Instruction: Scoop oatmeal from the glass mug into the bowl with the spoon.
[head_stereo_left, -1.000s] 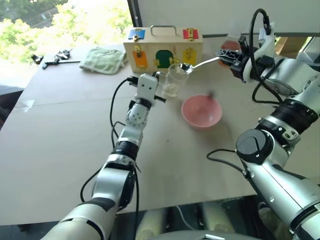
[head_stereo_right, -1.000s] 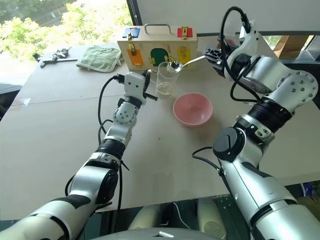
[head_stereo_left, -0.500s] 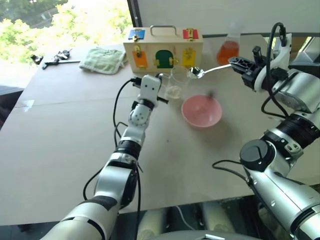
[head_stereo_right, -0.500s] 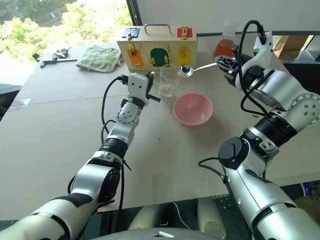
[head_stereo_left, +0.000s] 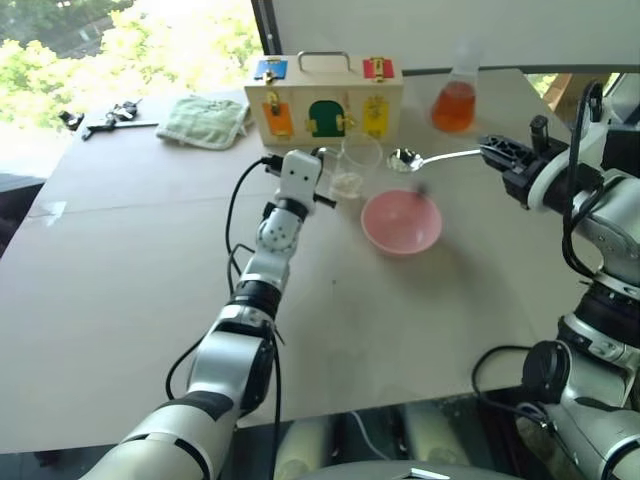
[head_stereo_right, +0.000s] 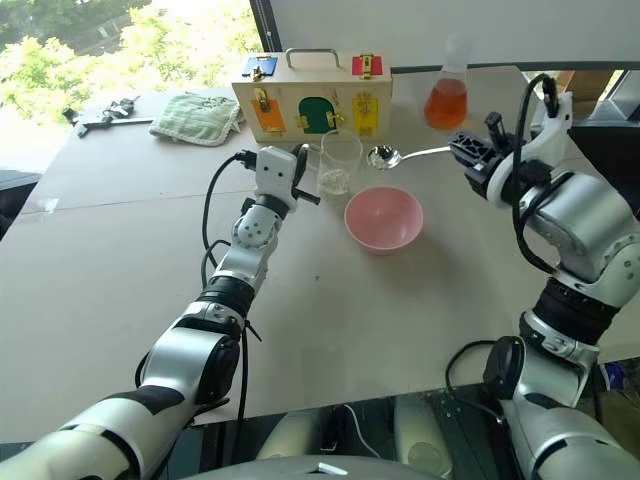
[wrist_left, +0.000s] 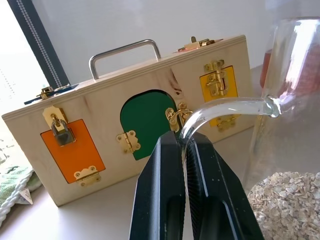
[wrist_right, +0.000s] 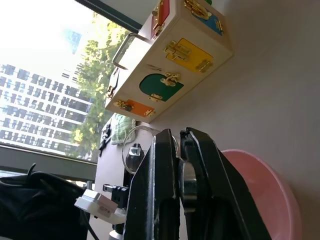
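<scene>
Left gripper (wrist_left: 186, 150): clamped on glass mug (head_stereo_right: 340, 163) handle, steadying it.
Right gripper (head_stereo_right: 462, 147): closed on spoon (head_stereo_right: 400, 155), held level above bowl (head_stereo_right: 383, 218), at its 12 o'clock, for tipping.

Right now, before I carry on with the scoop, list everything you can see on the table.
glass mug: one, clear, in front of the wooden box, its handle clamped by the left gripper
oatmeal: one pale beige heap, in the mug's bottom
spoon: one, silver, held level above the table between mug and flask, beyond the bowl
bowl: one, pink, right of the mug
wooden box: one, pale wood with orange, green and yellow doors, far side
flask: one, clear with orange liquid, right of the box
cloth: one, pale green, left of the box
dark tool: far left
left gripper: shut on mug handle
right gripper: shut on spoon handle
</scene>
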